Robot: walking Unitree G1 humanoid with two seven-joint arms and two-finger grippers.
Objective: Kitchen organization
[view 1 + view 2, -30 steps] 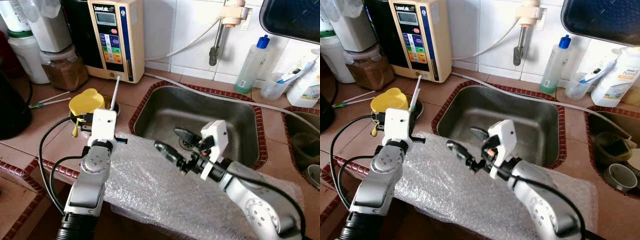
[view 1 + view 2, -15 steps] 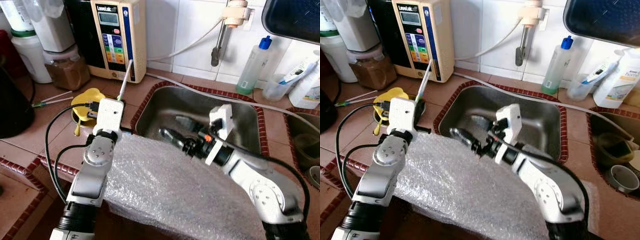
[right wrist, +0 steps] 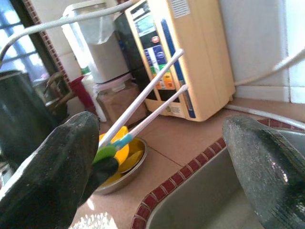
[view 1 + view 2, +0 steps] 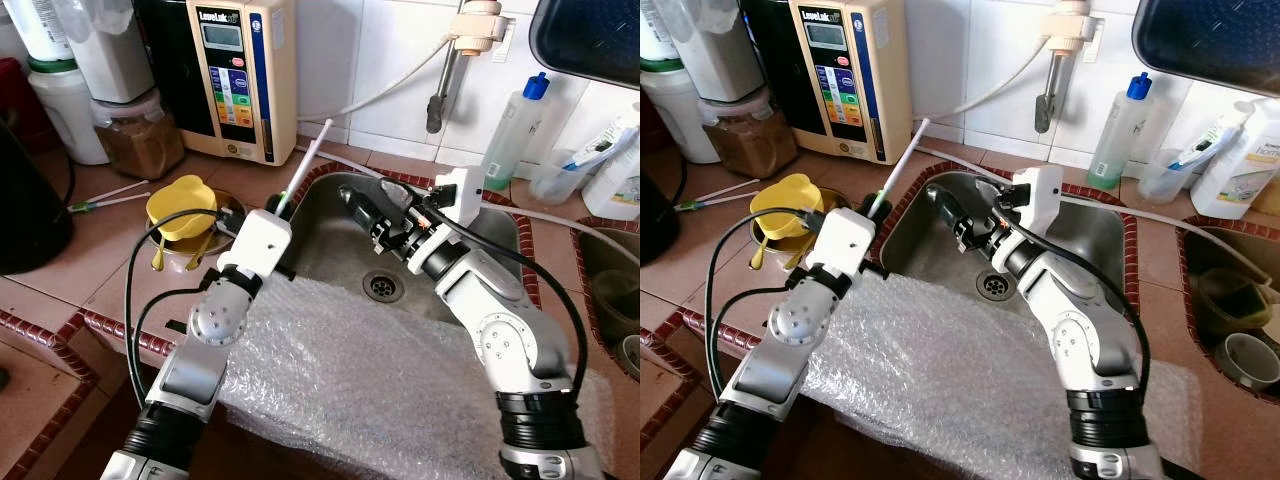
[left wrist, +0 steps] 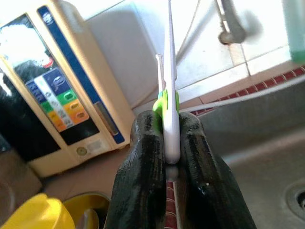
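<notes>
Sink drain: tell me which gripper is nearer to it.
Right. The right gripper hangs open above the sink, just behind the drain. The left gripper, shut on white chopsticks, is over the sink's left rim.

- The left gripper (image 4: pixel 876 206) is clamped on a pair of white chopsticks (image 4: pixel 902 166) with green ends, which slant up toward the tiled wall.
- The right gripper (image 4: pixel 958 225) reaches over the steel sink (image 4: pixel 1095 240), close to the chopsticks' lower end; whether its fingers are apart cannot be told here.
- A sheet of bubble wrap (image 4: pixel 940 370) lies over the counter edge under both arms.
- A yellow lid (image 4: pixel 780 195) sits on a small metal bowl, left of the sink.
- A beige water unit (image 4: pixel 855 75) stands against the wall.
</notes>
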